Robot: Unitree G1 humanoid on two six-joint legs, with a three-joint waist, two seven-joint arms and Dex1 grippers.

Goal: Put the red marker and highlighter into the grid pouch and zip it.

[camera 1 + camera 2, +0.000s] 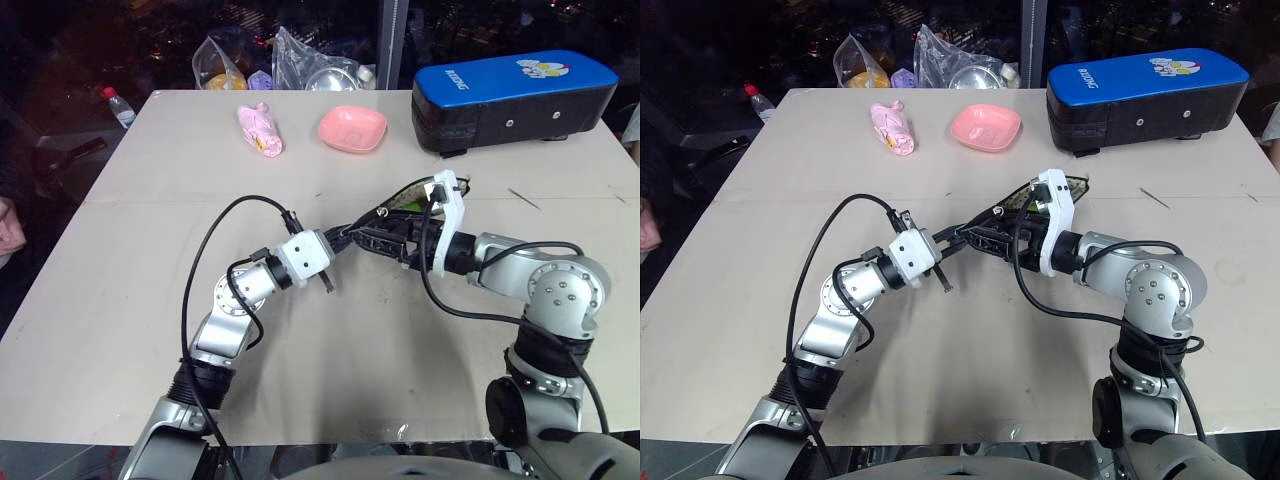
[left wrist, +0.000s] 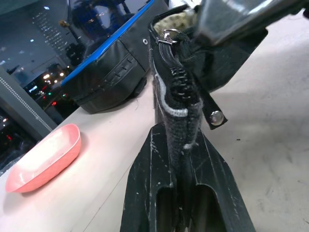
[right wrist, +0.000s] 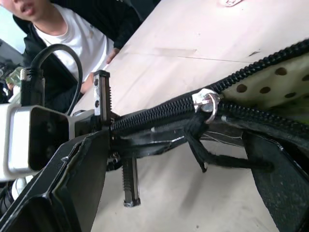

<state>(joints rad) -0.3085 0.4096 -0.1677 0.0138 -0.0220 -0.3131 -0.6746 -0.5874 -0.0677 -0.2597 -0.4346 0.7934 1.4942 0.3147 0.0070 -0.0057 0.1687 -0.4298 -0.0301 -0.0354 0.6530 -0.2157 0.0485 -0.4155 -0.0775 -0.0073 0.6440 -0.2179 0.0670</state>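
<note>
Nearest you, your left gripper (image 1: 340, 243) has its jaws clamped on the closed end of the grid pouch (image 1: 385, 228), holding it just above the table (image 1: 120, 300) between the two arms. Your right gripper (image 3: 159, 164) is at the pouch's other side with its jaws standing apart, one finger under the fabric; whether it touches the pouch you cannot tell.

The zipper (image 3: 159, 111) is shut from the left gripper up to the zipper pull (image 3: 206, 100). Beyond the pull the mouth gapes and shows the dotted beige lining (image 3: 270, 89). The red marker and the highlighter lie nowhere on the table, so you can judge they are probably inside, though nothing shows them. What looks left is to take the pull and run it along the open stretch.

The table is a pale board with a seam across it. Further back sit a pink bowl (image 1: 352, 128), a pink crumpled wrapper (image 1: 259, 129) and the big blue-and-black case (image 1: 512, 100). At the far edge are clear plastic bags (image 1: 270, 62) and a small bottle (image 1: 119, 106). Behind that the room is dark, with glass showing city lights, and a person in a white shirt (image 3: 77, 36) sits beside the table
</note>
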